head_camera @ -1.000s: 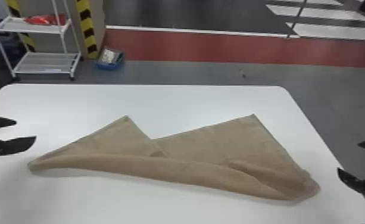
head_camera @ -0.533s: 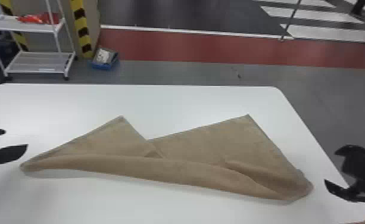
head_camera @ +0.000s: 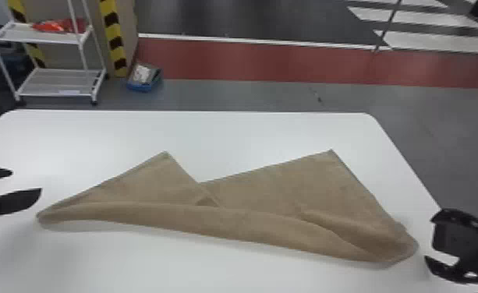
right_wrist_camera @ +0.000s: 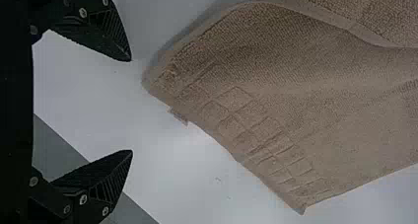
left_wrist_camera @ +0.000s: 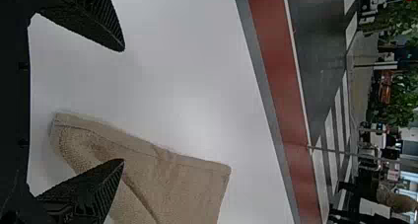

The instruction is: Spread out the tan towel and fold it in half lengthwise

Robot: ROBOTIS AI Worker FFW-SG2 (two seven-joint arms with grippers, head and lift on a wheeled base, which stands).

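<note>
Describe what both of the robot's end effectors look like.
The black left end effector has two flat fingers, tapering to points, with fine parallel ridges near their tips. The right end effector matches in colour, shape and ridging, and round silver-grey screw heads dot its finger mounts.

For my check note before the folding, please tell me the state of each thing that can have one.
Towel: loosely folded over, not spread flat
Left gripper: open, empty
Right gripper: open, empty
Cart: standing, red item on upper shelf
Blue box: on floor, something white in it
</note>
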